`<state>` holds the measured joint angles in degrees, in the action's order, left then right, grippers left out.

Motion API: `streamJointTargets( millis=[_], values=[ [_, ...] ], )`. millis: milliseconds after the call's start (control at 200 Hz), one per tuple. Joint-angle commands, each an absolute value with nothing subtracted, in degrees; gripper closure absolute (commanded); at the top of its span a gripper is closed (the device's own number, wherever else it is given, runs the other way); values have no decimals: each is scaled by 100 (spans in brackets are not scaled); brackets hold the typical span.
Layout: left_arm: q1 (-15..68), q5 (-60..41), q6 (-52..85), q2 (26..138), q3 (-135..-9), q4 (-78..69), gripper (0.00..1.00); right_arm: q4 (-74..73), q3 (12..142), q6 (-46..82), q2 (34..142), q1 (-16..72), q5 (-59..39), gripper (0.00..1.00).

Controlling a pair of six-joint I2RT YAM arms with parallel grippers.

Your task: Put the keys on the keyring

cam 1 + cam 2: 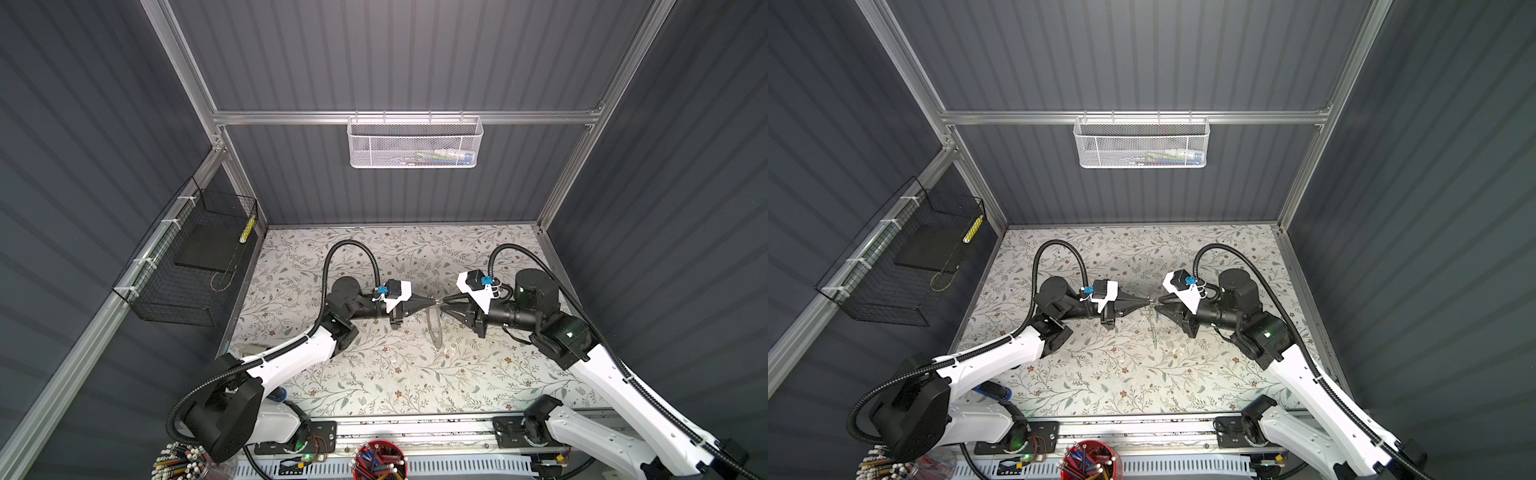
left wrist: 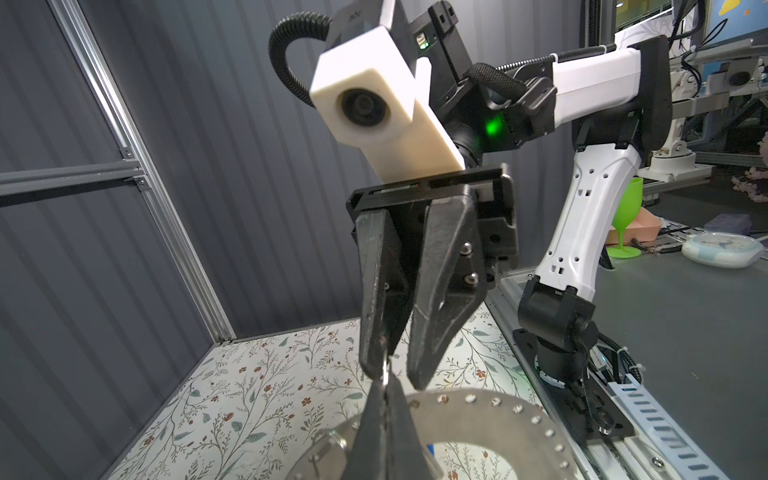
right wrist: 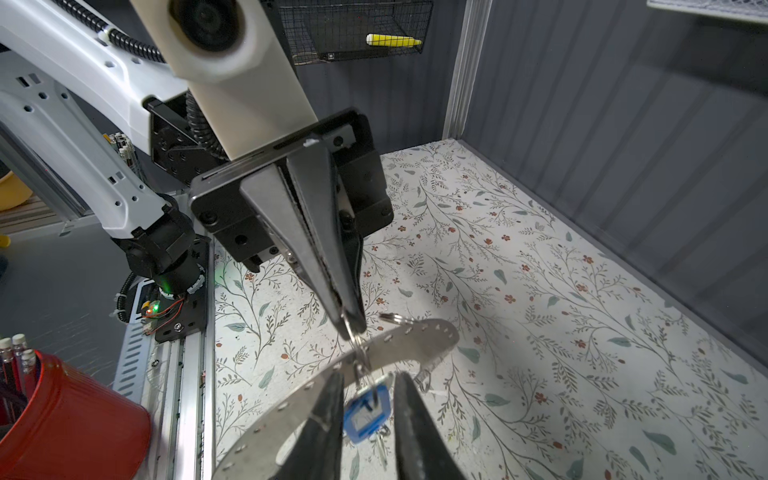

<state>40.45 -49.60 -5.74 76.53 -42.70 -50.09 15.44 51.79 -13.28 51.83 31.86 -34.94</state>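
The keyring (image 1: 435, 330) is a large flat grey ring with small holes round its rim. It hangs upright and edge-on above the floral mat, and its face shows in the right wrist view (image 3: 415, 336). My left gripper (image 3: 351, 328) is shut on a small wire ring at the keyring's top rim. A key with a bright blue tag (image 3: 365, 411) dangles from that wire ring. My right gripper (image 3: 369, 376) faces the left one tip to tip. Its fingers (image 3: 328, 415) stand apart on either side of the blue tag, with narrow gaps. In both top views the tips meet mid-table (image 1: 1152, 307).
A white mesh basket (image 1: 415, 143) hangs on the back wall. A black wire basket (image 1: 187, 266) hangs on the left wall. A red cup of pencils (image 3: 62, 415) stands by the front rail. A blue-and-black stapler (image 1: 992, 390) lies partly under the left arm.
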Motion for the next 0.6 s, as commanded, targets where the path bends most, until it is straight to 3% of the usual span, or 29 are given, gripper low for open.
streamJointTargets(
  millis=[0,565,595],
  values=[
    [4017,-5113,-545,7600,-4522,-5089,100,1383,5337,-1422,5220,3159,-3699,80],
    [4017,-5247,-882,7601,-4742,-4429,100,1557,5420,-1656,5311,3164,-3844,100],
    [4017,-5185,-1104,7543,-4808,-4065,92,1684,5474,-1716,5300,3162,-3820,100]
  ],
)
